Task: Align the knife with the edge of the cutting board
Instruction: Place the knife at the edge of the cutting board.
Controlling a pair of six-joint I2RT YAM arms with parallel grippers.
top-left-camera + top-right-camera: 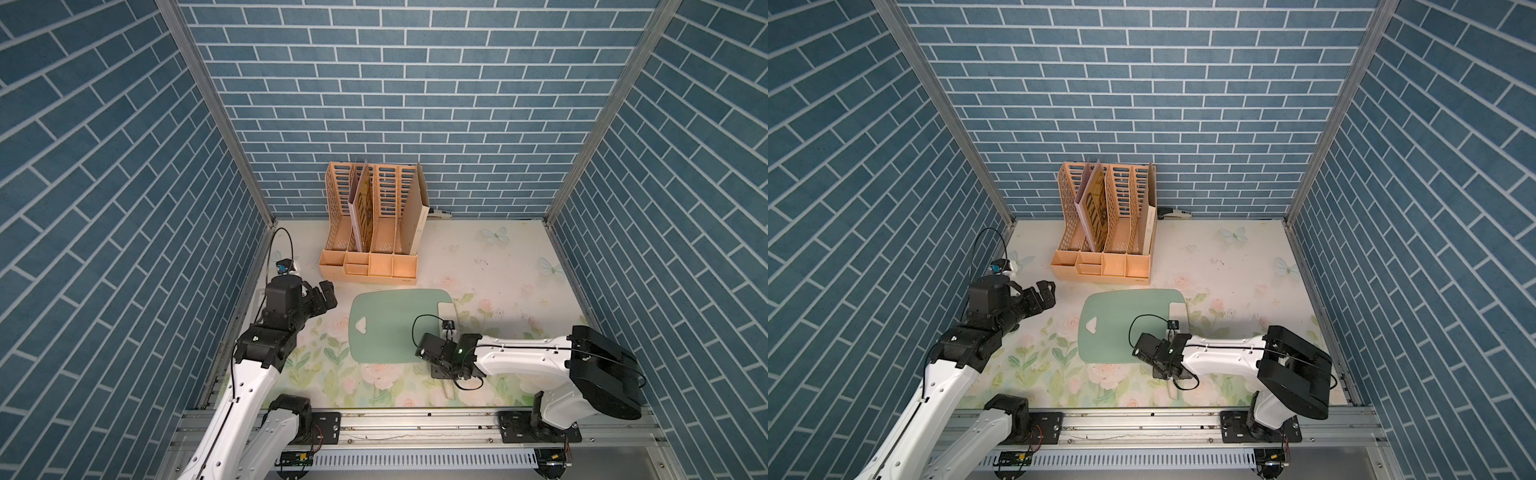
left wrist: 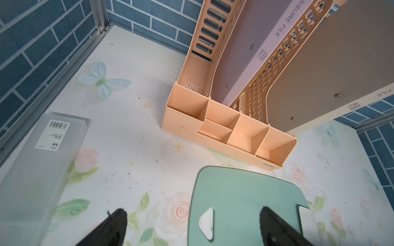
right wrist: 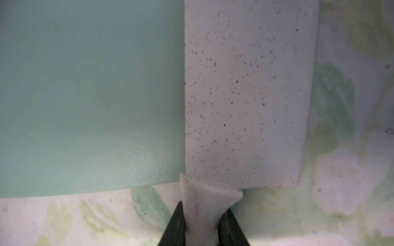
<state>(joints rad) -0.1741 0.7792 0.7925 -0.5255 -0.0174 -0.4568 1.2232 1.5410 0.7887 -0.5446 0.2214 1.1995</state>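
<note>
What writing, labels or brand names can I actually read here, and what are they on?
"SSURE FILE", its start cut off: on the lilac folder standing in the peach plastic file rack.
"FILE": on the tan folder in that rack.
Too small to read: the barcode label on the frosted grey flat box, and the brand mark on the rack's front.

Peach file rack [image 1: 370, 232] upright on floral bench [image 1: 498, 257]. Pink folder [image 2: 251, 64] leans in a rack slot, tan folder [image 1: 417, 216] in its end slot. Frosted barcode-labelled box [image 2: 42, 161] lies flat, well apart from rack.
</note>
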